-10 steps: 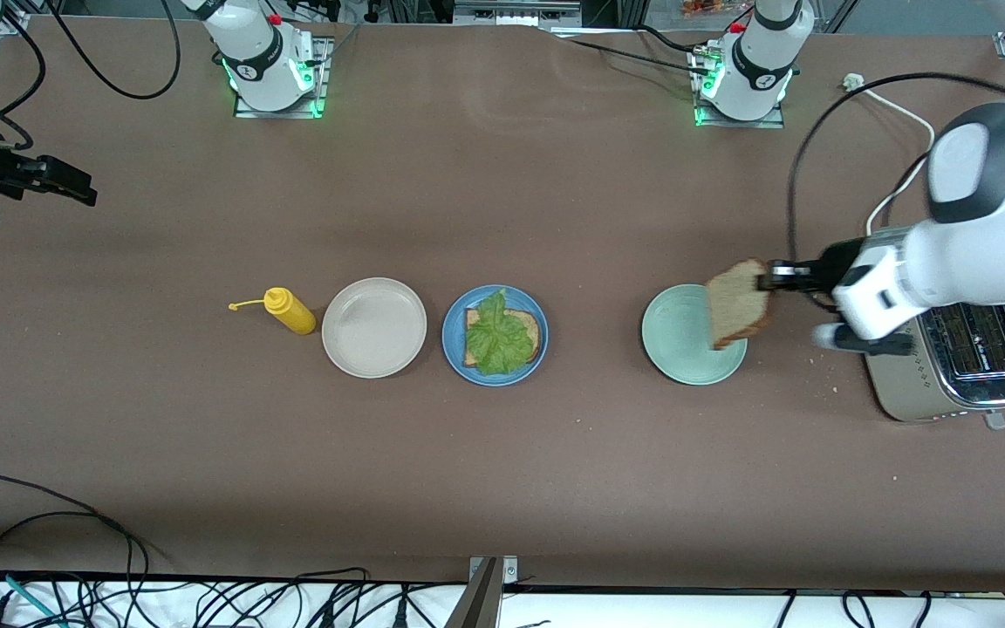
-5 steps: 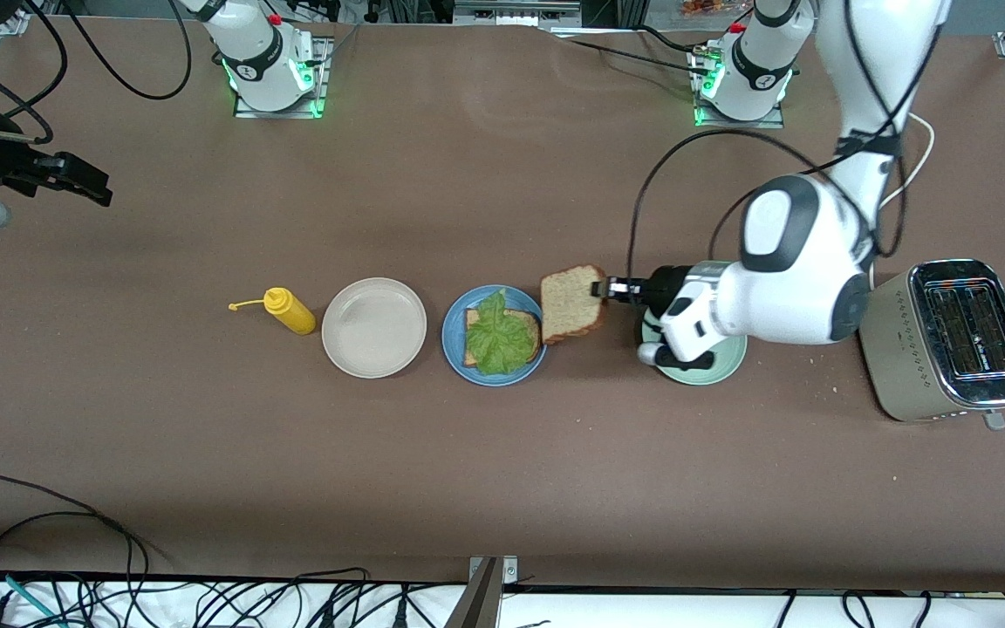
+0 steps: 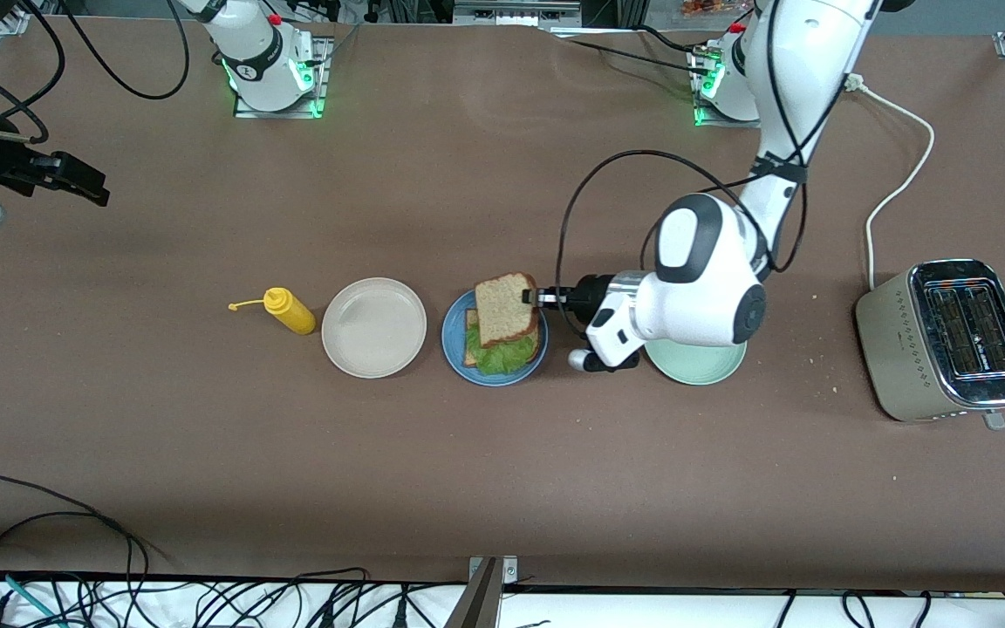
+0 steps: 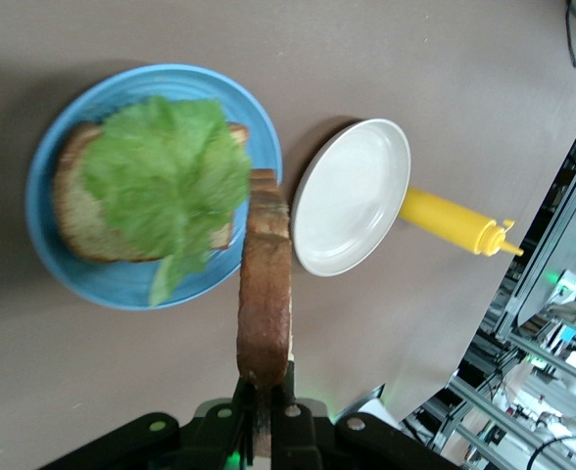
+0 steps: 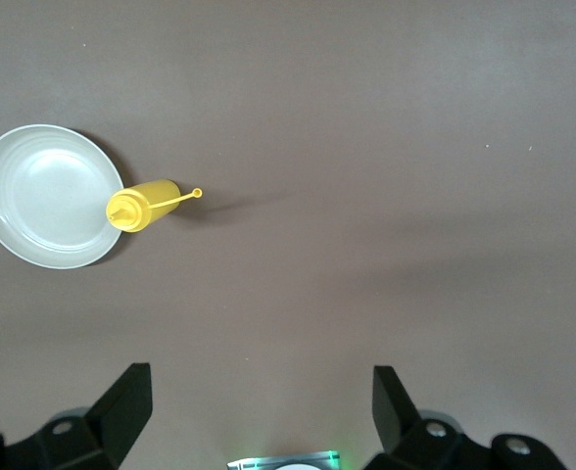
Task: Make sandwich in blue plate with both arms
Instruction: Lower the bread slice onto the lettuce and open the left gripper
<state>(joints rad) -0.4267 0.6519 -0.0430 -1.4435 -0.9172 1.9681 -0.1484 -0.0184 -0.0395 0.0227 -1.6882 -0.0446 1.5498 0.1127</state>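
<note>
Brown table; black cables along near edge.

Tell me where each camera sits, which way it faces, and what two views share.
Front view: high across the table, facing both bases; left pincer holds a bread slice over the blue plate.
Left wrist view: looks down past its shut pincer.
Right wrist view: looks down between open pincer fingers.
All share the beige plate and mustard bottle.

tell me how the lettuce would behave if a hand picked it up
Probably floppy: the lettuce is thin and ruffled, draping past the bread under it. Likely very light, so it could shift easily. It may tear if pinched hard.
</note>
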